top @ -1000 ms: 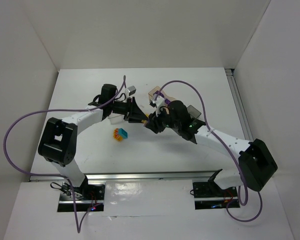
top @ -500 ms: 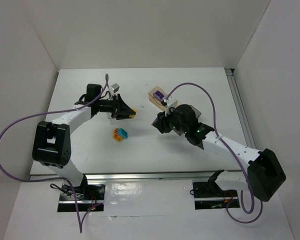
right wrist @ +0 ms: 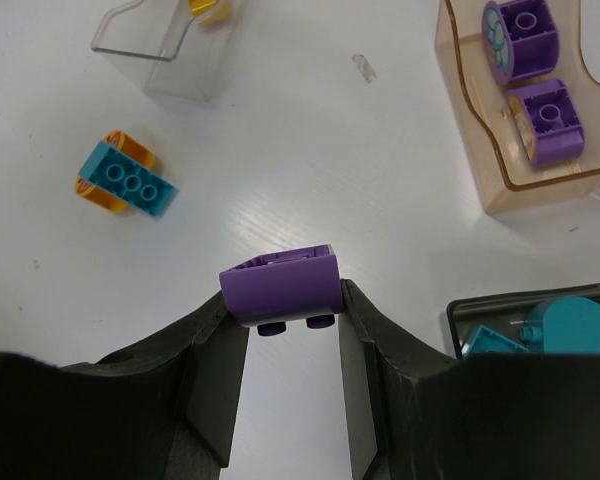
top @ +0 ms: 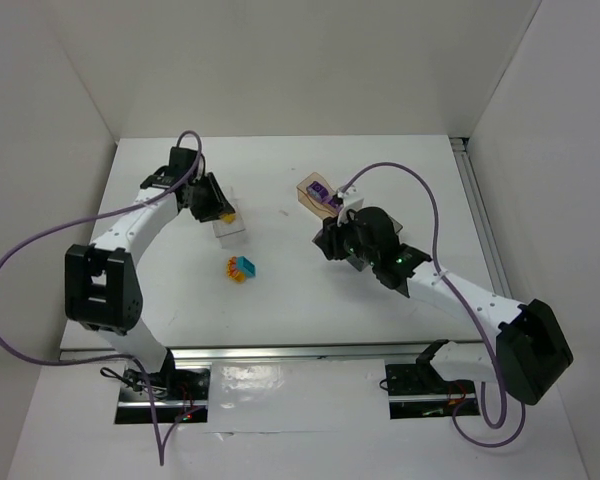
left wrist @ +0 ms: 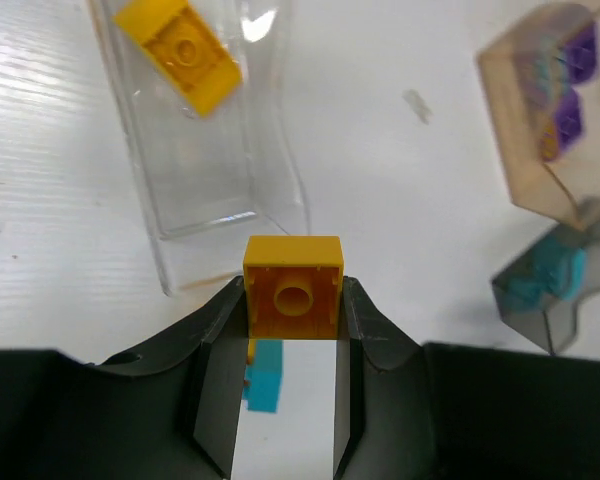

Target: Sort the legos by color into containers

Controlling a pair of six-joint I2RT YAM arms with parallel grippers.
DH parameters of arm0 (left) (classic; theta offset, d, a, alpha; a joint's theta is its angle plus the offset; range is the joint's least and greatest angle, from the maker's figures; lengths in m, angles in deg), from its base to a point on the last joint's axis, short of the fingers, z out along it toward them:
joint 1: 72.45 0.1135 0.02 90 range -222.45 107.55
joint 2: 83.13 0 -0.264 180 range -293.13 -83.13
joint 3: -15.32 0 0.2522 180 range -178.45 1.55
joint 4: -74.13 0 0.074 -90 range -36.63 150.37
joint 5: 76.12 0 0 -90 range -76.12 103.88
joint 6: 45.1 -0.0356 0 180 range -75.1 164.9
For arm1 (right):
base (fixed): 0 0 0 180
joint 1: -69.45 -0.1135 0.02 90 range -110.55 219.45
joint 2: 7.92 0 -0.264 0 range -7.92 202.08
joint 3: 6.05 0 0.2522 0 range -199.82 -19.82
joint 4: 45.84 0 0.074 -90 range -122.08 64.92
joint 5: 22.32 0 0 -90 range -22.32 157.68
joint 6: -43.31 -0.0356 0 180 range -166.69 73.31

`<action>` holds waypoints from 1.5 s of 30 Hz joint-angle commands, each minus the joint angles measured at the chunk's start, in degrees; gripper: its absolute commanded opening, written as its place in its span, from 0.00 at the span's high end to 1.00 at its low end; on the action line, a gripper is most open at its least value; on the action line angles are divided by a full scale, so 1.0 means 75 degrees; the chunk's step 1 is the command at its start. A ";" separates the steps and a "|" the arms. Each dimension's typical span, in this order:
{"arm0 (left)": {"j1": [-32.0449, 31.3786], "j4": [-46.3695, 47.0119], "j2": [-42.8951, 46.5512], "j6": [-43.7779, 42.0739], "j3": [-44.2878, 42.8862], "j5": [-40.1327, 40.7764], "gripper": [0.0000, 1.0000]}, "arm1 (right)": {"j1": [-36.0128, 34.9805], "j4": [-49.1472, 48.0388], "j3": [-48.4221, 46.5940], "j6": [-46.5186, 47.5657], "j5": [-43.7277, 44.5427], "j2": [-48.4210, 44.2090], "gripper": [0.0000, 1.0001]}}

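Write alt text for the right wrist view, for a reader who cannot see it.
The right gripper clamps a purple plastic brick above the white table. At upper right, a translucent peach tray holds two purple bricks; at upper left, a teal-and-orange brick cluster lies near a clear plastic tray.

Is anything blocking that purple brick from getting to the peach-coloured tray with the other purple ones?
Nothing visible does. From the right wrist view, only bare table lies between the purple brick, held in the right jaws, and the peach tray. The dark grey tray sits off to one side.
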 commanded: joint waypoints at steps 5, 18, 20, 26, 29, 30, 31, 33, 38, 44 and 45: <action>-0.0138 -0.0496 -0.1279 -0.0063 -0.0932 0.1319 0.86 | 0.0279 0.0315 -0.0637 -0.0406 0.0644 0.0208 0.75; -0.0865 -0.1013 -0.0274 -0.0133 -0.1203 0.1997 0.04 | 0.1370 0.0597 -0.2945 -0.1367 0.1571 0.3007 0.68; -0.0959 -0.1095 0.0312 -0.0064 -0.0981 0.2278 0.07 | 0.1475 0.0597 -0.3484 -0.1286 0.1571 0.3638 0.68; -0.0959 -0.1095 0.1379 0.0042 -0.0394 0.2374 0.07 | 0.1616 0.0818 -0.5005 -0.1203 0.1546 0.5337 0.50; -0.0889 -0.1177 0.1533 -0.0040 -0.0394 0.2292 0.10 | 0.1686 0.1299 -0.5686 -0.1203 0.1653 0.5704 0.21; -0.0889 -0.1246 0.1602 -0.0040 -0.0394 0.2292 0.10 | 0.1686 0.1300 -0.5689 -0.1203 0.1653 0.5635 0.20; -0.0819 -0.1247 0.1603 -0.0040 -0.0394 0.2292 0.11 | 0.1686 0.1300 -0.5596 -0.1203 0.1653 0.5507 0.20; -0.0819 -0.1247 0.1697 -0.0040 -0.0394 0.2361 0.14 | 0.1616 0.1125 -0.5083 -0.1203 0.1723 0.4912 0.20; -0.0971 -0.1247 0.1849 -0.0040 -0.0008 0.2503 0.22 | 0.1196 0.0656 -0.3605 -0.1285 0.1817 0.3387 0.39; -0.1766 -0.0662 0.1943 0.0402 0.1408 0.2185 0.26 | 0.0199 0.0340 -0.2128 -0.1355 0.1315 0.2307 0.42; -0.2011 -0.0545 0.1943 0.0614 0.1817 0.2325 0.26 | 0.0071 0.0107 -0.1906 -0.1355 0.0721 0.2237 0.40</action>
